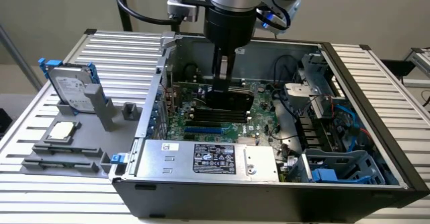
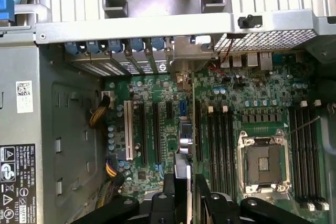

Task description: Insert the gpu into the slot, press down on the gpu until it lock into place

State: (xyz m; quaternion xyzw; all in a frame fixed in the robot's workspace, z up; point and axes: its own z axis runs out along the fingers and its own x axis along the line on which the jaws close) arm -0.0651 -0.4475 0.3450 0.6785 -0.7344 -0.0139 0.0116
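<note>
This looks like a robotics lab or test workshop. An open computer case (image 1: 269,199) lies on a ribbed aluminium table (image 1: 121,53) with a robot arm (image 1: 232,2) hanging over it. Beside the case, a grey holder (image 1: 100,138) keeps a hard drive (image 1: 70,88) and other loose parts in fitted slots.
</note>
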